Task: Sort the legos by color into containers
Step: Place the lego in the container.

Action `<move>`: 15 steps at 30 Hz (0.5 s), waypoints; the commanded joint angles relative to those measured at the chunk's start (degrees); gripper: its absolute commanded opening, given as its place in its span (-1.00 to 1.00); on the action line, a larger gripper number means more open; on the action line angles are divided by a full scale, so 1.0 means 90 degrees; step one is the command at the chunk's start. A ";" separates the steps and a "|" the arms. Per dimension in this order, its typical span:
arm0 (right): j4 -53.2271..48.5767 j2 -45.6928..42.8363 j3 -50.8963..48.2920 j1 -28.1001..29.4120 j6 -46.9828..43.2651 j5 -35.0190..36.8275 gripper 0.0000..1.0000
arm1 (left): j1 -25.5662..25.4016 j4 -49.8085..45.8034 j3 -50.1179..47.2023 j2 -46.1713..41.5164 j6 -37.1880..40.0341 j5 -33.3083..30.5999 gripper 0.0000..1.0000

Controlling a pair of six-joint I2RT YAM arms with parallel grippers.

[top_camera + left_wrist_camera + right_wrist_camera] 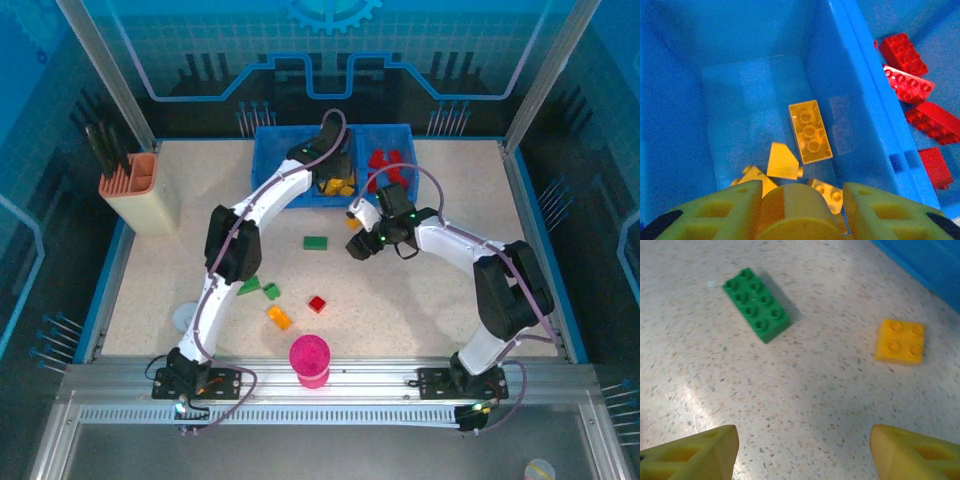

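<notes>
My left gripper [801, 200] hangs over the middle compartment of the blue tray [270, 160], shut on a rounded yellow lego [795, 210]. Below it lie several yellow legos, among them an upside-down 2x4 brick [810, 131] and a sloped piece [782, 161]. Red legos [912, 85] fill the compartment to the right [388, 165]. My right gripper [802, 440] is open and low over the table [357, 240], with nothing between its fingers. Ahead of it lie a green 2x4 brick [756, 304] [316, 242] and a yellow 2x2 brick [900, 341].
Loose on the table are two green pieces [258, 288], an orange brick [279, 317] and a red brick [317, 304]. A pink ribbed cup [310, 360] stands at the near edge. A peach tool holder [140, 190] is at the back left.
</notes>
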 commanded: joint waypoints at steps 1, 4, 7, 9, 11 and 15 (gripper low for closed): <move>0.0072 -0.0384 -0.0105 0.0134 -0.1133 -0.0746 0.43 | 0.0122 -0.0186 0.0289 0.0204 -0.0071 -0.0062 -0.12; 0.0271 -0.0485 -0.0269 0.0215 -0.1664 -0.1118 0.50 | 0.0162 -0.0167 0.0284 0.0184 -0.0057 0.0003 0.09; 0.0247 -0.0349 -0.0089 0.0408 -0.2152 -0.0981 0.52 | 0.0173 -0.0086 0.0267 -0.0012 0.0193 0.0024 0.22; 0.0167 -0.0175 0.0156 0.0462 -0.2395 -0.1083 0.52 | 0.0192 -0.0047 0.0267 -0.0244 0.0344 0.0098 0.31; 0.0082 0.0092 0.0464 0.0533 -0.2592 -0.1080 0.52 | 0.0216 0.0019 0.0280 -0.0495 0.0589 0.0112 0.41; -0.0130 0.0657 0.1029 0.0691 -0.2971 -0.1024 0.53 | 0.0265 -0.0342 0.0768 -0.0768 0.0817 0.0202 0.42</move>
